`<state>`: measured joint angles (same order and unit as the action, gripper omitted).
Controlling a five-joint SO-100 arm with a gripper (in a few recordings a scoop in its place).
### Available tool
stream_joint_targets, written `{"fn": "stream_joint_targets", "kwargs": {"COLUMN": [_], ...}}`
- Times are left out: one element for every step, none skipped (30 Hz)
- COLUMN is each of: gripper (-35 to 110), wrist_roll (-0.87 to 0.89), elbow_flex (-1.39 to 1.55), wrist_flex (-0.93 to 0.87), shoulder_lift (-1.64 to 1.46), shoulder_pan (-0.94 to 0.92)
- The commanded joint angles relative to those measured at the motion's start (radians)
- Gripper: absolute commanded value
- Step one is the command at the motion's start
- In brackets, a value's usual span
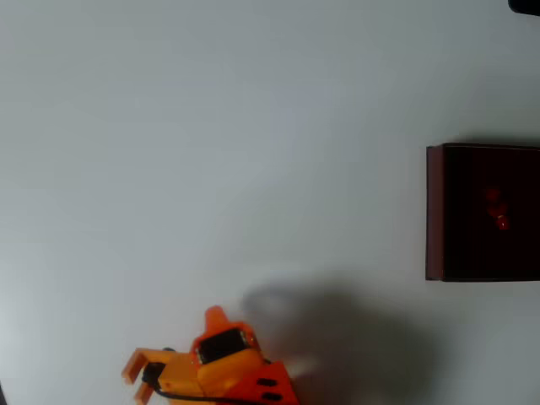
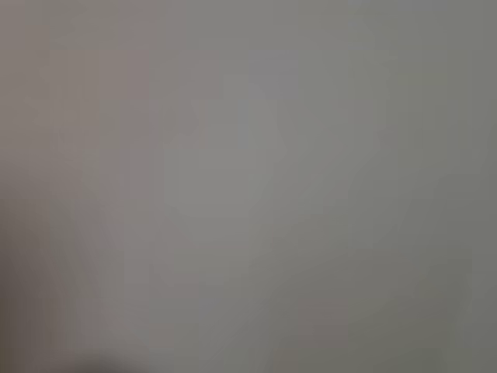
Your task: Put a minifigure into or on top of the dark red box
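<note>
In the overhead view the dark red box (image 1: pixel 434 211) stands at the right edge, cut off by the frame, with thin maroon walls and a nearly black inside. The tiny bright red minifigure (image 1: pixel 499 211) lies inside it, on the dark floor. My orange gripper (image 1: pixel 137 381) is far from the box, at the bottom left edge, pointing up the picture. Its two fingers stand a little apart with nothing between them. The wrist view is a blurred plain grey surface.
The white table (image 1: pixel 211 152) stretches wide and bare between the gripper and the box. The arm casts a soft shadow (image 1: pixel 329 329) to the right of the gripper. A small dark object (image 1: pixel 525 5) shows at the top right corner.
</note>
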<state>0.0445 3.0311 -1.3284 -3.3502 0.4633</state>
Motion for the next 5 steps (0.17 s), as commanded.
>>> {"fn": "stream_joint_targets", "kwargs": {"gripper": [0, 0, 0, 0, 0], "wrist_roll": [0.0, 0.0, 0.0, 0.0, 0.0], "elbow_flex": [-0.026, -0.026, -0.026, -0.026, -0.026], "wrist_flex": [-0.018, -0.018, -0.018, -0.018, -0.018], "shoulder_lift": [-0.003, -0.003, -0.003, -0.003, -0.003], "shoulder_pan": [0.012, 0.012, 0.012, 0.012, 0.012]}}
